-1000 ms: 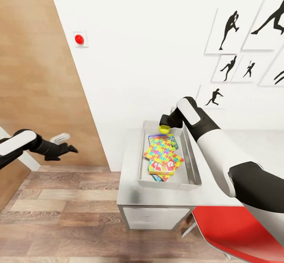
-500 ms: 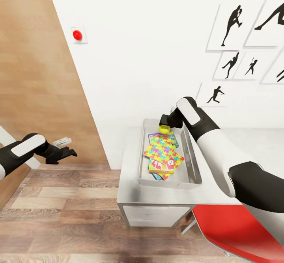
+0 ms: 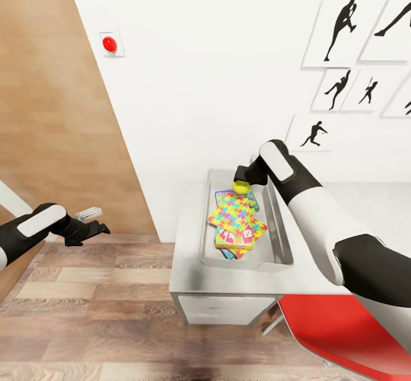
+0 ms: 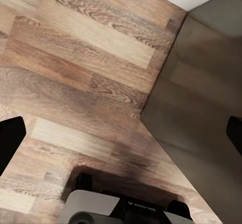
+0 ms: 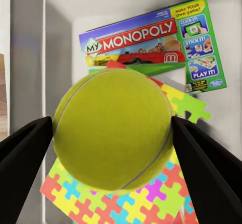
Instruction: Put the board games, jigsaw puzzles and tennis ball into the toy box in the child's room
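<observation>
Shifted: left gripper (image 3: 97, 227), open and empty, now nearer its body. Right gripper (image 3: 242, 180) clamps tennis ball (image 3: 241, 187) above toy box (image 3: 281, 238); release low over jigsaw puzzles (image 3: 235, 214), preventing bounce-out.

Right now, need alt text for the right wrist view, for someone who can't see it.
A yellow-green tennis ball is clamped between the right gripper's two dark fingers, held above a grey toy box. Below it in the box lie a My Monopoly board game and a multicoloured jigsaw puzzle.
</observation>
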Motion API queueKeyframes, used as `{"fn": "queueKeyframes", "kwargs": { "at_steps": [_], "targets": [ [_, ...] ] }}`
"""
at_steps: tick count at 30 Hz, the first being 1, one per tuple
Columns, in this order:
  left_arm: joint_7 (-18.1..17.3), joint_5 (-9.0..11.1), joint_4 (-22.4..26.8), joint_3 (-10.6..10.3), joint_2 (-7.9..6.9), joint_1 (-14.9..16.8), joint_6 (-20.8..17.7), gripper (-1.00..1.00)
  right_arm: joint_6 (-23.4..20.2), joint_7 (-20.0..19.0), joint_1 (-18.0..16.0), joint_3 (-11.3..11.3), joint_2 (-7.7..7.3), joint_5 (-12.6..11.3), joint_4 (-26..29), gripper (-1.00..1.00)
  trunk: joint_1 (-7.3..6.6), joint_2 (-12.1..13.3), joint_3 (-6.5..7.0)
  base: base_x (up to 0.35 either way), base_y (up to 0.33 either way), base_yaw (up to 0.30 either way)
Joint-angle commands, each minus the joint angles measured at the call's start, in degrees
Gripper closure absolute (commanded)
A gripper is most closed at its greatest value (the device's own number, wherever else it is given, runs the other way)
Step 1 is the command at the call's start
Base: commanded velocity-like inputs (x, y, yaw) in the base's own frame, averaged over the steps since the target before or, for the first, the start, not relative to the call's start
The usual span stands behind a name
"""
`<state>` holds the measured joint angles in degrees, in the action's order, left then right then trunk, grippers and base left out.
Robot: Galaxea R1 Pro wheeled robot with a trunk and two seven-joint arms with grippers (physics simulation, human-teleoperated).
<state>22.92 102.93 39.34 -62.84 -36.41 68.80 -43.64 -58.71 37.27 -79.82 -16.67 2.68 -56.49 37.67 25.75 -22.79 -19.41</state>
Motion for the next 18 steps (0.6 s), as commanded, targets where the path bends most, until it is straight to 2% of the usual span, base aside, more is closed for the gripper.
{"fn": "queueKeyframes", "kwargs": {
  "at_steps": [1,10,14,18],
  "targets": [
    [0.46,0.60,0.13,-0.35,-0.07,0.12,0.15,-1.00,-0.06,0.59,-0.07,-0.17,-0.10,-0.60,0.03,1.00,0.03,-0.13,-0.20,0.000,0.000,0.045],
    [0.46,0.60,0.13,-0.35,-0.22,0.02,0.15,-1.00,0.00,0.99,-0.07,-0.22,-0.59,-0.46,-0.33,1.00,0.03,-0.13,-0.35,0.000,0.000,0.009],
    [0.44,0.16,0.13,-0.35,-0.24,0.00,0.14,-1.00,0.26,1.12,-0.07,-0.23,-2.45,-0.47,-0.45,1.00,0.03,-0.13,-0.36,0.000,0.000,0.000],
    [0.38,-1.02,0.13,-0.35,-0.24,0.00,0.21,-1.00,0.38,1.17,-0.07,-0.27,-3.57,-0.47,-0.48,1.00,0.03,-0.13,-0.36,0.000,0.000,0.000]
  ]
}}
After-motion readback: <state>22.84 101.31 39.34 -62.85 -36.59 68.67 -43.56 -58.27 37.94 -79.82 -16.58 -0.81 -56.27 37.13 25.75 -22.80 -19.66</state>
